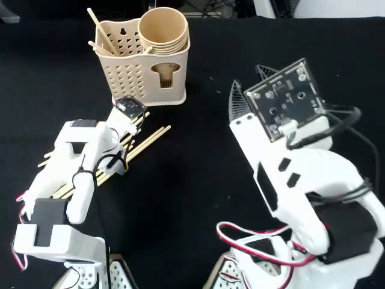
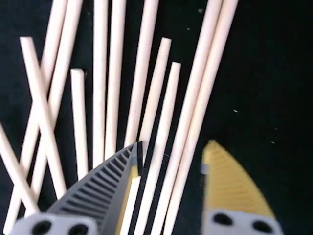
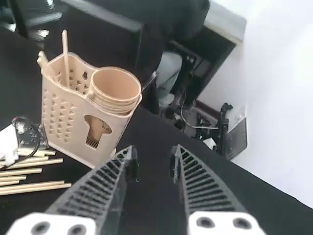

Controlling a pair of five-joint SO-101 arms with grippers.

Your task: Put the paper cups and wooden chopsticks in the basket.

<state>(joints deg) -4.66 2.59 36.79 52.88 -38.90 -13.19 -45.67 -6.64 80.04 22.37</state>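
Black table (image 1: 198, 180) holds chopsticks (image 1: 150, 138) lying diagonally, tips pointing toward the basket (image 1: 129, 75).

No text, number or sign can be read. The basket (image 1: 141, 78), paper cups (image 1: 162, 30) and wooden chopsticks (image 1: 147, 139) are plain, and the circuit board (image 1: 287, 102) behind the right gripper (image 3: 152, 152) bears nothing legible.
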